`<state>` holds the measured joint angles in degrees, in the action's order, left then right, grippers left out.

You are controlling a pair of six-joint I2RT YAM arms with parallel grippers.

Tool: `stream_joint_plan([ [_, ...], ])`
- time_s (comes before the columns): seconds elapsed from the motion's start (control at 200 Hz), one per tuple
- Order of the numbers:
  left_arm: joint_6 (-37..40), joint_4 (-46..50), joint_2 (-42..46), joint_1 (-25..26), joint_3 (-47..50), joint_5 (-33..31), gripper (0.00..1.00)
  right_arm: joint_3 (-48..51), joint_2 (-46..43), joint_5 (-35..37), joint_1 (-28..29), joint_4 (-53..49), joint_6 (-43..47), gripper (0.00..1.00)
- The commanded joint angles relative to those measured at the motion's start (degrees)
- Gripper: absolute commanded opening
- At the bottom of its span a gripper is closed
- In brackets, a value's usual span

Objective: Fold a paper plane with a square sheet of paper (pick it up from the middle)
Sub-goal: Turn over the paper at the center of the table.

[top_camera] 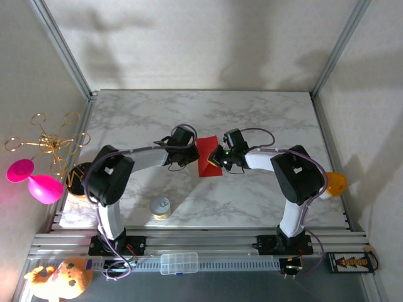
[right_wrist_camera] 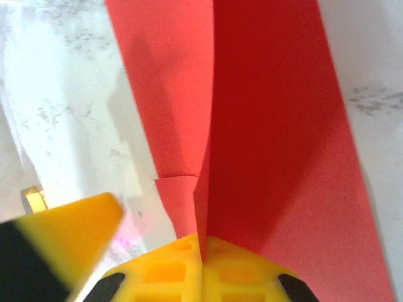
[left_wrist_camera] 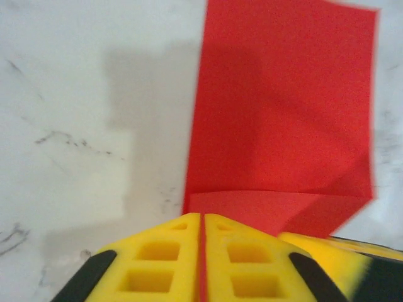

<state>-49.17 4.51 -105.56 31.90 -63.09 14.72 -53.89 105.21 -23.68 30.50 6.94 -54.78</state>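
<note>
Centre of the overhead frame, on a white marble tabletop [top_camera: 252, 113]: a thin bright red square sheet of paper [top_camera: 204, 154], pinched by the yellow-fingered right gripper [right_wrist_camera: 201, 242], shows one raised ridge, so most folding seems undone.

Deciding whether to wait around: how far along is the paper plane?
Early. Done: the red paper shows a centre ridge and one small folded flap. In hand: only the right gripper pinches it. Remaining: nose folds; no dart shape yet.

2 white-and-black arms [top_camera: 145, 158], purple cables [top_camera: 124, 273], yellow ribbed jaws
</note>
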Motion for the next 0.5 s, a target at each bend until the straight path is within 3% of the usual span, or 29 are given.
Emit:
stream_joint_plan([
  [0.0,1.32,-3.08,8.27,-3.04,1.7,3.81,0.18,0.89,-5.14,-2.08,-1.99,4.81,4.47,0.0],
  [0.08,0.13,-8.11,12.9,-5.09,5.33,7.25,0.27,0.89,-7.51,-6.12,-3.35,7.41,6.76,0.0],
  [0.24,-3.23,-17.61,20.34,-6.68,11.39,11.58,0.61,0.03,-12.15,-12.66,-5.03,10.89,9.17,0.0],
  [0.496,-13.34,-37.32,23.07,-5.68,19.6,19.27,0.82,-0.43,-14.83,-19.65,-5.32,17.63,5.2,0.0],
])
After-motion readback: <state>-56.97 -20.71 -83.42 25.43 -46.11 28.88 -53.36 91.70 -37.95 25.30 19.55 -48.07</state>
